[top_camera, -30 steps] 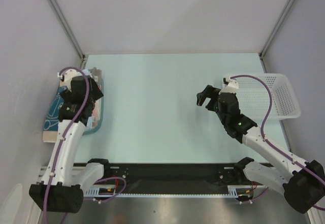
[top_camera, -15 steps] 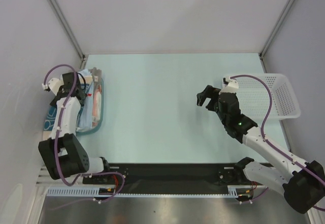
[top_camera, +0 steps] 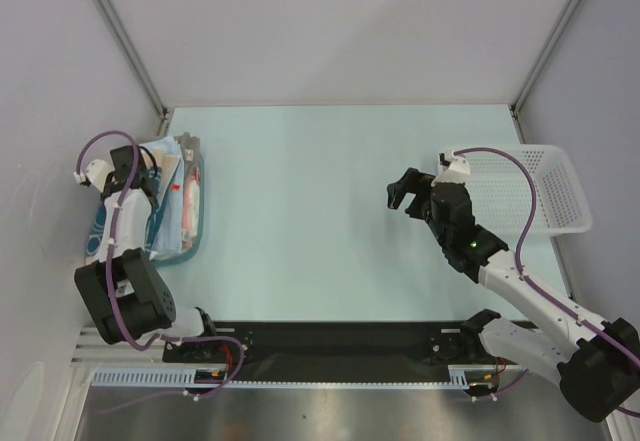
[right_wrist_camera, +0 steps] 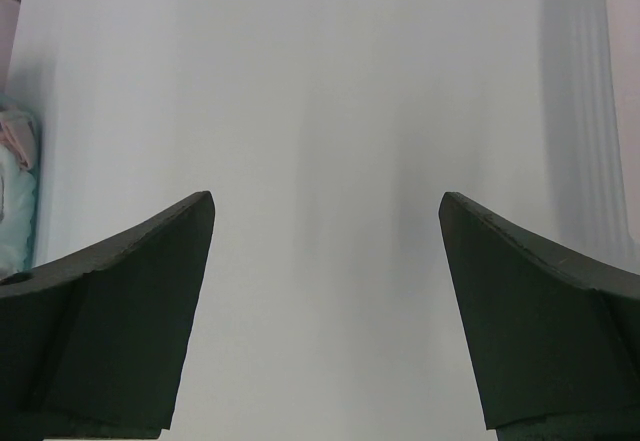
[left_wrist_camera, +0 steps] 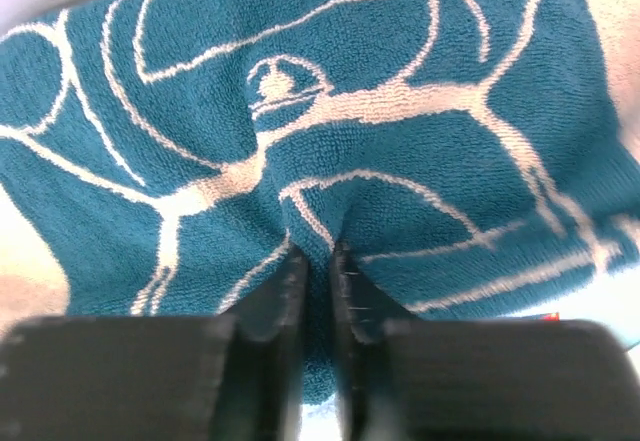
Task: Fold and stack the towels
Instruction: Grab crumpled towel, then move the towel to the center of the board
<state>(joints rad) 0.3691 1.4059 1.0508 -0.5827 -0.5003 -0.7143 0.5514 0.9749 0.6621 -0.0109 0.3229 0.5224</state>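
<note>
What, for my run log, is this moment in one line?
left gripper: shut on dark teal towel | right gripper: open, empty, above table | phase: towel pinched

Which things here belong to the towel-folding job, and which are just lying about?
Job:
- teal towel, pinched in the shut left jaws
- other towels, piled in the tray

Lying about:
- tray, only holding the pile
- white basket, at the right, beside the open right jaws
</note>
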